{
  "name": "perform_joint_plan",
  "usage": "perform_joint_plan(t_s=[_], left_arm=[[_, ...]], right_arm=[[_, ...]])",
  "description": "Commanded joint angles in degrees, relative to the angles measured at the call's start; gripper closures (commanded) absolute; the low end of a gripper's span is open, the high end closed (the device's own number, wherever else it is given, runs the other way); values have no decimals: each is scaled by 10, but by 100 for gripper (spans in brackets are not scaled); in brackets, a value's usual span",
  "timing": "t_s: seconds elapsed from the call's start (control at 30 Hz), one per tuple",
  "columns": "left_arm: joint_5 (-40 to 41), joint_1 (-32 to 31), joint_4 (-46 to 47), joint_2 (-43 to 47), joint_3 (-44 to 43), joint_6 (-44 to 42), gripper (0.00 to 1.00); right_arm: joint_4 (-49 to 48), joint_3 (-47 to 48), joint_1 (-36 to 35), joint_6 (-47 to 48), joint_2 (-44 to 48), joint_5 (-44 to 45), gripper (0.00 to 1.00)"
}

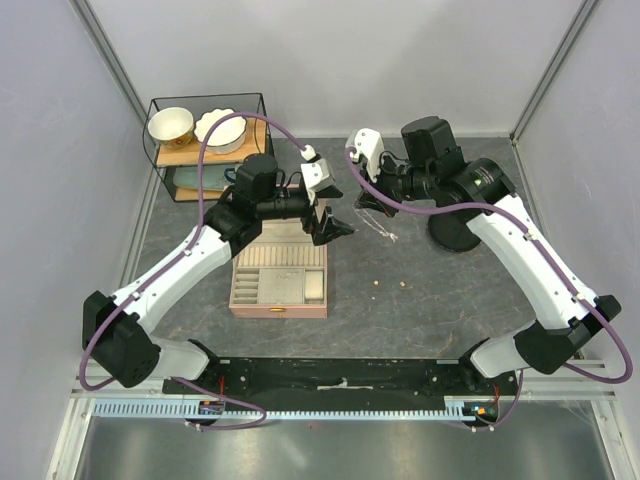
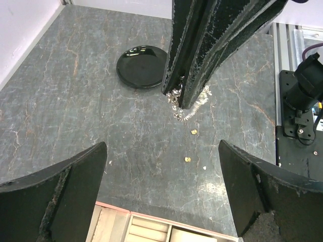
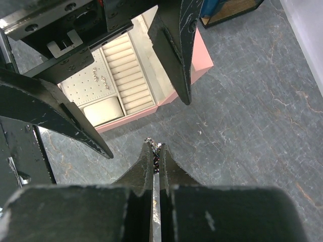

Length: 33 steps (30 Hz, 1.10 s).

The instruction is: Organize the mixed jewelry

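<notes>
1 silvery chain [image 2: 186, 114] pinched in closed right gripper [image 3: 156, 147], left gripper [image 2: 162, 146] spread wide, 2 gold beads [image 2: 194, 132] scattered right of 1 pink box [image 1: 280, 311]

Hiding much of the silvery chain [image 2: 191, 112] behind the right gripper [image 2: 179, 101]; cutting off the pink box [image 2: 151, 227] at the left wrist view's bottom edge; covering part of the black disc stand [image 1: 447, 240] under the right arm [image 1: 520, 250] from above; showing the gold pieces [image 1: 377, 285] only as specks.

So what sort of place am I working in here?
Likely a robot lab test cell, not a home: bare white walls in metal framing, a stone-look table, staged props like the pink box.
</notes>
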State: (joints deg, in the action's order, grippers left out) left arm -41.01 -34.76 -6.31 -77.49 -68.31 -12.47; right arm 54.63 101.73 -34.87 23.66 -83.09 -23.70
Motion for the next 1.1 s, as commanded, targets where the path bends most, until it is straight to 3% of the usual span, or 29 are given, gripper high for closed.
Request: perform_joint_plan(t_s=[0.0,0.37,0.67,0.87,1.07], left_arm=[[-13,-3,38,-8,-24,3,1],[-28,-4,47,-19,-24,1,2],[-49,-4,55,-29,-27,12,14],[-45,-4,60,-31,-25,15,9],[-42,-4,59,-27,-22,7,11]], right_arm=[[-6,9,-5,0,17,-11,100],[-7,8,-7,0,21,-10,100],[-7,4,-10,-1,28,-6,100],[-7,1,-8,-1,31,-5,100],[-6,0,-9,-1,31,-7,100]])
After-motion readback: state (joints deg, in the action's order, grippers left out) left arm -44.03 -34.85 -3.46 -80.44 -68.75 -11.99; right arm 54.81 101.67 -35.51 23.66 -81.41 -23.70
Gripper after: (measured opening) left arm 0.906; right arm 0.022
